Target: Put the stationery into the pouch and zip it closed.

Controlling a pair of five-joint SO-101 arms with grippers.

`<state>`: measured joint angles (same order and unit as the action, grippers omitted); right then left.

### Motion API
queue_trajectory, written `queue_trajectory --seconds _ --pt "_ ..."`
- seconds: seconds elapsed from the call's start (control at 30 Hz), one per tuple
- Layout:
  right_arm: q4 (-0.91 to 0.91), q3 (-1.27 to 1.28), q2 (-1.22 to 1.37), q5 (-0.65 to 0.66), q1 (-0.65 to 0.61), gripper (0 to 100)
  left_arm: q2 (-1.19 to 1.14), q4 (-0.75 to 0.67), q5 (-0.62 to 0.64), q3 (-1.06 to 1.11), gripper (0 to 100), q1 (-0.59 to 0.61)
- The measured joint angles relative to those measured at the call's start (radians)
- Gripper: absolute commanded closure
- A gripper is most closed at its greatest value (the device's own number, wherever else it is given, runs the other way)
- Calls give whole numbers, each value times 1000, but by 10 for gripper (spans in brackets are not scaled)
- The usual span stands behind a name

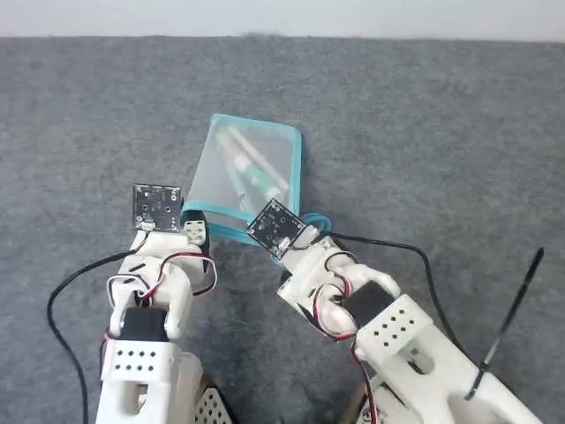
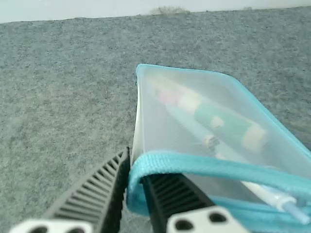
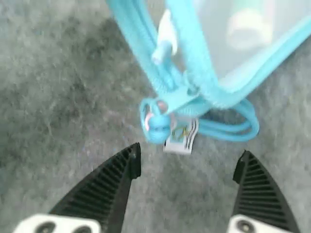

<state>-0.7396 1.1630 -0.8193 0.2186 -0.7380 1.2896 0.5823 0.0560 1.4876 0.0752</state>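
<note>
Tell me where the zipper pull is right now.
In the right wrist view the zipper pull lies at the pouch's corner, just ahead of the open right gripper; the left gripper pinches the pouch's other near corner.

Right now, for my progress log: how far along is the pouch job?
Done: the stationery lies inside the pouch. In hand: the left gripper pinches its zip edge; the right gripper, jaws open, faces the zipper pull. Remaining: gripping the pull and zipping it closed.

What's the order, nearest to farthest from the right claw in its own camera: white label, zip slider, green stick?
1. White label, just ahead of the right gripper.
2. Zip slider, on the pouch edge beyond.
3. Green stick, inside the pouch.
</note>
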Motion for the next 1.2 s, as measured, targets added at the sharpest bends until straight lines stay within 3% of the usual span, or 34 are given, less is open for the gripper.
queue_trajectory --seconds 0.2,0.6,0.67,0.83,0.97,1.2 --pt "190 72 0 0 -3 692 0 0 0 0 988 0" --pt "358 71 86 -3 -5 695 0 0 0 0 988 -2" --pt "364 38 176 -3 -5 742 0 0 0 0 988 -2" --pt "362 -64 391 -2 6 998 0 0 0 0 988 -2" --pt "221 -126 382 0 58 963 0 0 0 0 988 -6" --pt "-396 -486 264 0 86 982 0 0 0 0 988 -5"
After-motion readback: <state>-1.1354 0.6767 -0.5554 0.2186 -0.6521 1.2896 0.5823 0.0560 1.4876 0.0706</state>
